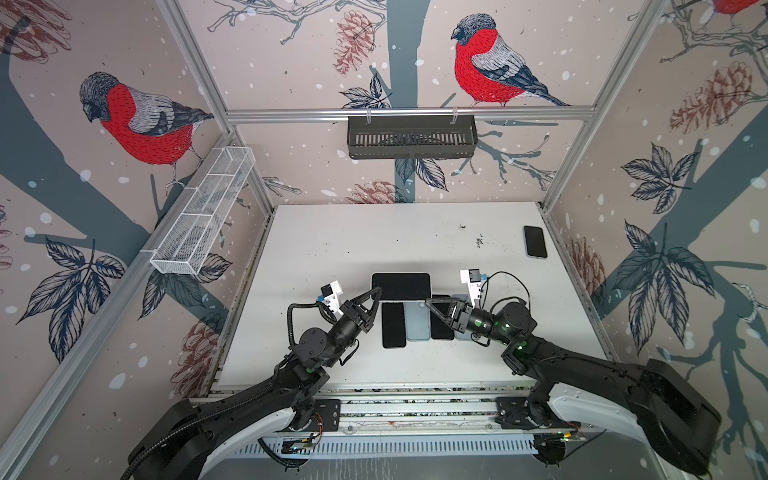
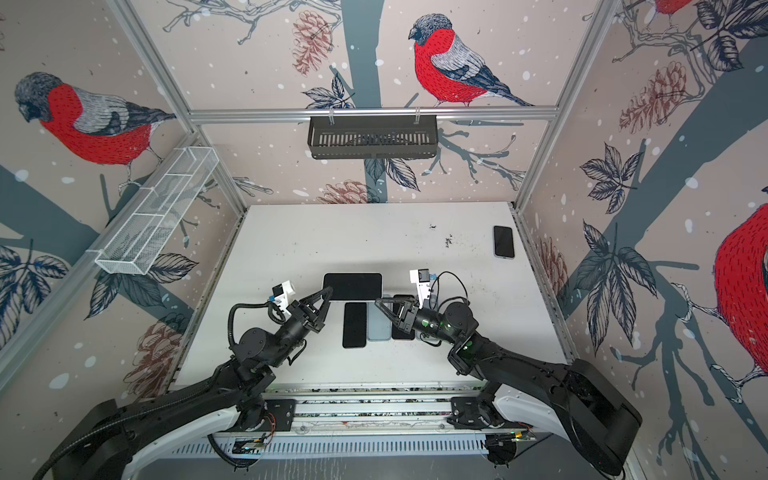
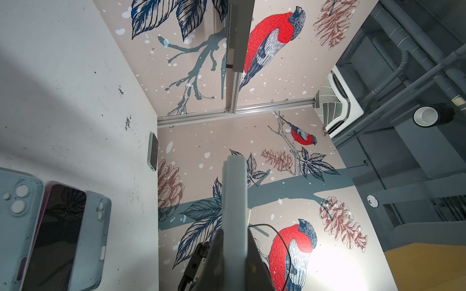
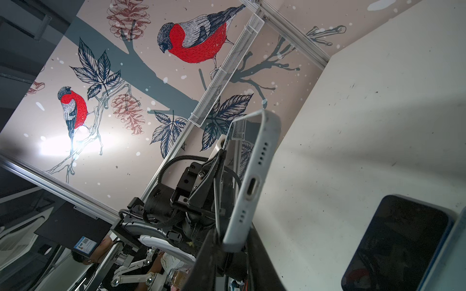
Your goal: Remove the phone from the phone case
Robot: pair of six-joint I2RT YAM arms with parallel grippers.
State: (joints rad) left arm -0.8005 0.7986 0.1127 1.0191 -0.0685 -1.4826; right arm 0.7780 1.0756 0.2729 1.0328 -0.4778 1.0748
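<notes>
I hold one thing with my left claw. It is a phone with a black screen [image 1: 401,284] that sits inside a soft pale blue-grey phone case [image 4: 254,173]. It lies sideways with the screen up, lifted off the white table [image 1: 332,249].

My left claw [image 1: 377,292] is squeezed tight on the near left corner of the case. My right claw [image 1: 429,301] is part open around the near right corner. In the right wrist view, the end of the case with the charger hole sits between my two dark fingers [image 4: 201,267].

Below, more things lie flat on the table in a row, side by side. There is a thin black phone [image 1: 393,325], then a pale blue cover [image 1: 417,328], then a dark phone with a purple edge [image 1: 441,332], then a second blue cover [image 3: 93,226]. Both covers show round camera holes. My right claw hangs over that end of the row.

A lone dark phone [image 1: 535,241] lies well apart, close by the right wall.
</notes>
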